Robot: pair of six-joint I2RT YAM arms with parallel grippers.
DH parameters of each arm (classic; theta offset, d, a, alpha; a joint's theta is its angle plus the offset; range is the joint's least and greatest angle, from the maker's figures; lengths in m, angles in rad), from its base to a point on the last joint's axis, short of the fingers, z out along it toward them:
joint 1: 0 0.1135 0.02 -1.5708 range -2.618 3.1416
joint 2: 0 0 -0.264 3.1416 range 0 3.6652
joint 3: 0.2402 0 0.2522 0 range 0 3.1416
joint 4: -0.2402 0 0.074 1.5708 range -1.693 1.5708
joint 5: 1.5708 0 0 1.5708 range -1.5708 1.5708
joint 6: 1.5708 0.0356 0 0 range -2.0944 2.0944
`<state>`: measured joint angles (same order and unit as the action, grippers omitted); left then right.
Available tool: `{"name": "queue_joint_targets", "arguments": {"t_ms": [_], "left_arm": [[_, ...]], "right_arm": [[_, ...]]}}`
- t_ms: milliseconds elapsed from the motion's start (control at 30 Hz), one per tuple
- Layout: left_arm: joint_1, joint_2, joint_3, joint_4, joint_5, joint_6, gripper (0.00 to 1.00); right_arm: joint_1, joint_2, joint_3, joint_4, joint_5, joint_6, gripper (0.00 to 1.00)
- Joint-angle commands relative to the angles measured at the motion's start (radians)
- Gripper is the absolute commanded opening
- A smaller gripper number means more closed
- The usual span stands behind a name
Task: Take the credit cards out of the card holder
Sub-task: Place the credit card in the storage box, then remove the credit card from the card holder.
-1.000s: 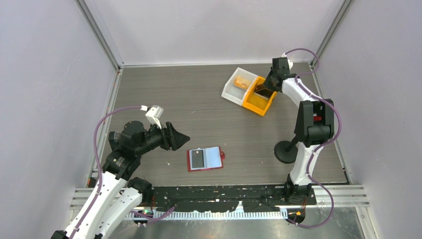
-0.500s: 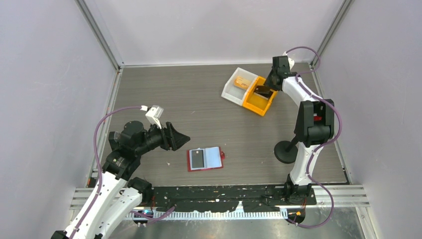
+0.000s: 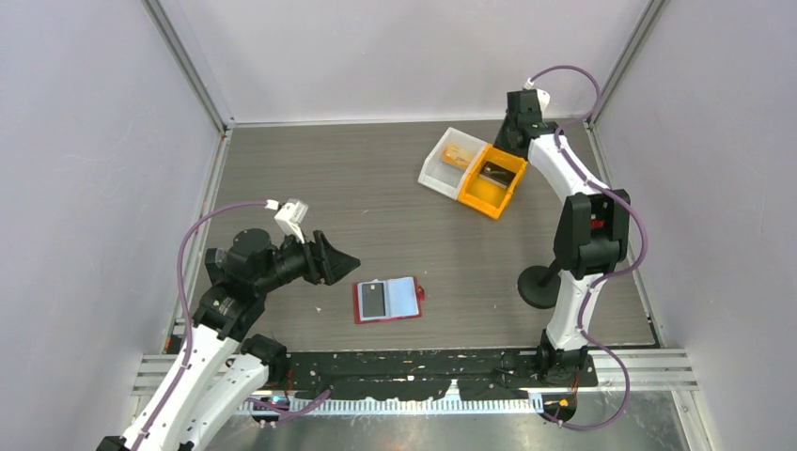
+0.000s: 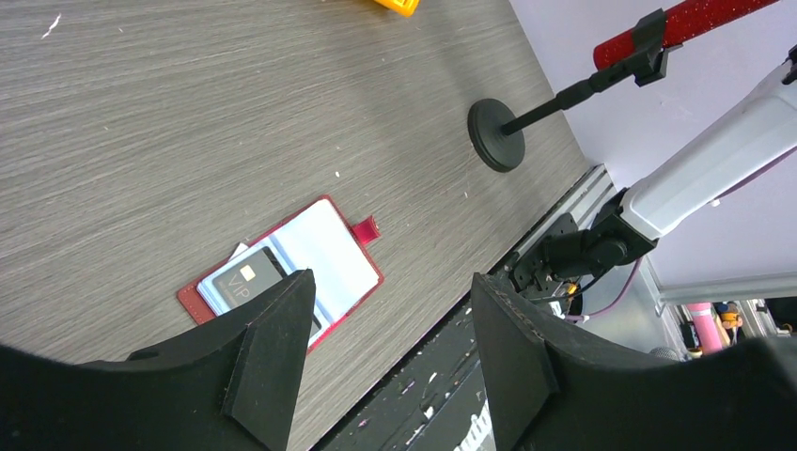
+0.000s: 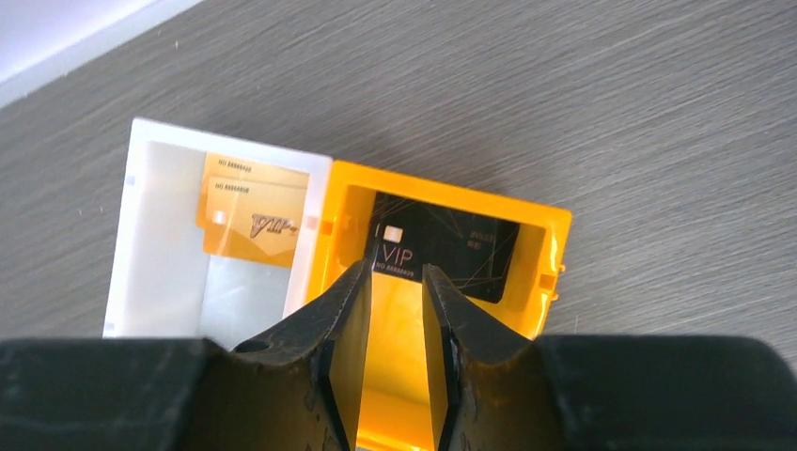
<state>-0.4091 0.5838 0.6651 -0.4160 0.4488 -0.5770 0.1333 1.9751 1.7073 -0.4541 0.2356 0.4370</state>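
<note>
The red card holder (image 3: pixel 387 300) lies open on the table near the front, with a black VIP card (image 3: pixel 374 300) in its left half; it also shows in the left wrist view (image 4: pixel 324 246), card (image 4: pixel 246 280) included. My left gripper (image 3: pixel 348 258) is open and empty, left of the holder and above it (image 4: pixel 392 277). My right gripper (image 3: pixel 510 143) hovers over the orange bin (image 3: pixel 475 194), jaws slightly apart and empty (image 5: pixel 397 277). A black VIP card (image 5: pixel 442 246) lies in that bin. An orange-tan card (image 5: pixel 254 221) lies in the white bin (image 5: pixel 150 254).
The white bin (image 3: pixel 434 172) and orange bin stand side by side at the back right. A black round-based stand (image 3: pixel 539 285) with a red-topped pole is right of the holder, also seen in the left wrist view (image 4: pixel 495 136). A black rail runs along the table's front edge.
My right gripper has drawn up and back from the orange bin, leaving the black card lying in it. The left arm and the card holder have not moved.
</note>
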Motion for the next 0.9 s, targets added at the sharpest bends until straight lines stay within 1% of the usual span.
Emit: {"name": "queue_joint_targets", "arguments": {"t_ms": [0,100,200,300,433,467,567,667,700,800,833,867], "left_arm": [[0.005,-0.007,0.01,0.023,0.006,-0.007,0.64],[0.006,0.017,0.031,-0.042,-0.031,0.015,0.64],[0.005,0.047,0.066,-0.106,-0.016,0.05,0.64],[0.005,0.054,0.076,-0.127,-0.017,0.053,0.64],[0.005,0.066,0.071,-0.151,-0.03,0.057,0.64],[0.006,0.069,0.066,-0.155,-0.038,0.053,0.64],[0.006,0.089,0.048,-0.168,-0.055,0.045,0.64],[0.006,0.128,0.033,-0.184,-0.064,0.051,0.64],[0.006,0.14,0.028,-0.191,-0.077,0.056,0.64],[0.006,0.182,0.002,-0.197,-0.12,0.061,0.64],[0.006,0.194,-0.014,-0.177,-0.131,0.056,0.64],[0.006,0.207,-0.035,-0.158,-0.137,0.048,0.64]], "right_arm": [[0.05,-0.075,0.019,-0.029,-0.01,-0.048,0.34],[0.089,-0.119,-0.018,-0.016,-0.028,-0.065,0.34],[0.169,-0.183,-0.068,-0.014,-0.011,-0.101,0.35],[0.238,-0.255,-0.114,-0.013,0.007,-0.125,0.35],[0.367,-0.364,-0.24,0.027,0.048,-0.133,0.36],[0.384,-0.383,-0.26,0.034,0.053,-0.119,0.36],[0.465,-0.479,-0.389,0.093,0.03,-0.103,0.36],[0.52,-0.555,-0.488,0.136,-0.042,-0.058,0.36],[0.535,-0.569,-0.55,0.172,-0.065,-0.04,0.36],[0.571,-0.641,-0.685,0.281,-0.152,0.078,0.36],[0.589,-0.652,-0.753,0.334,-0.185,0.101,0.36],[0.597,-0.668,-0.783,0.356,-0.194,0.148,0.35]]}}
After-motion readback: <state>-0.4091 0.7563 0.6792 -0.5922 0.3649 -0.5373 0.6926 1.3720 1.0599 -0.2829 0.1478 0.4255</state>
